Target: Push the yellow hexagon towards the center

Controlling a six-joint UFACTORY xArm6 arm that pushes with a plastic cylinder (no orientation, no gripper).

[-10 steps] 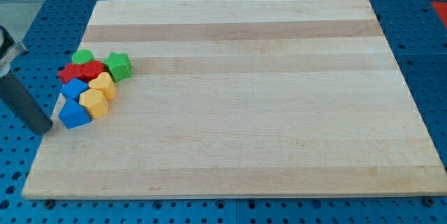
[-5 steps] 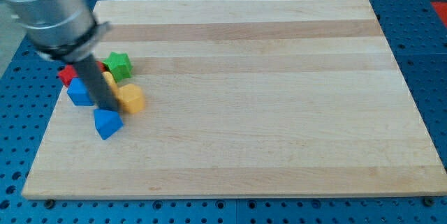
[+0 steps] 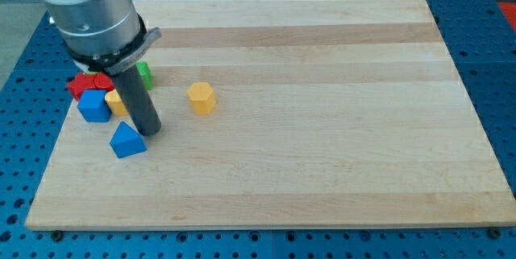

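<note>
Yellow hexagon (image 3: 201,97) sits alone on the tabletop (image 3: 322,130), left of its centre, apart from the other blocks. My tip (image 3: 151,132), a bare rod holding nothing, rests left of it, just beside the blue triangle (image 3: 127,139). Red (image 3: 83,86), blue (image 3: 93,106) and green (image 3: 144,74) blocks crowd behind the rod.

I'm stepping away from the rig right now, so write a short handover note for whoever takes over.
My tip rests on the board, just right of the blue triangle and left of the yellow hexagon, not touching it.
The yellow hexagon stands alone, right of the cluster at the view's left: blue cube, red blocks, a partly hidden green block and yellow block.
Done: hexagon is clear of the cluster.
Left: push it farther right to the board's center.
</note>
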